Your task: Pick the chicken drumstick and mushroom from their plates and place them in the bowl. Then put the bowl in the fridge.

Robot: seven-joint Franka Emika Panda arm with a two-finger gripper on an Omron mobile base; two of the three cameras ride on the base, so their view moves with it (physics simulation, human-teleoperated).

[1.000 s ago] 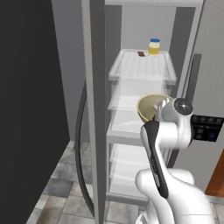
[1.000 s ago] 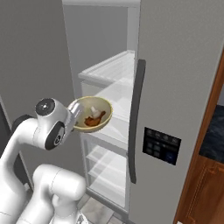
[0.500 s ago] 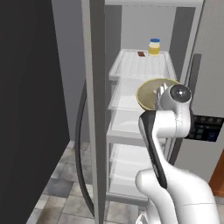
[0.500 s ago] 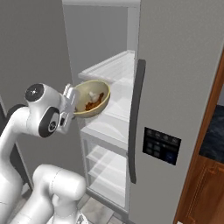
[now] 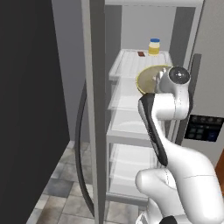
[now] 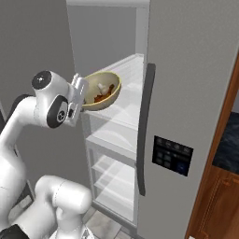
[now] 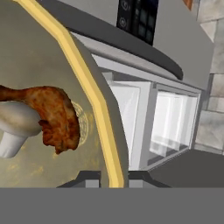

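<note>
Though hidden leftward, drumstick (image 7: 54,116) and mushroom (image 7: 15,124) handward.

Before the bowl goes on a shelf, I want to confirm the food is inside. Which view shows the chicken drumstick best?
The hand view: the chicken drumstick lies large inside the bowl, against the mushroom. The right base view shows it only as a small brown patch in the bowl. In the left base view the robot's hand hides it.

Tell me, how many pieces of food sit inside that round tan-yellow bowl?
2: an orange-brown chicken drumstick and a pale mushroom touching it, both inside the tan-yellow bowl. More could hide beyond the frame.
</note>
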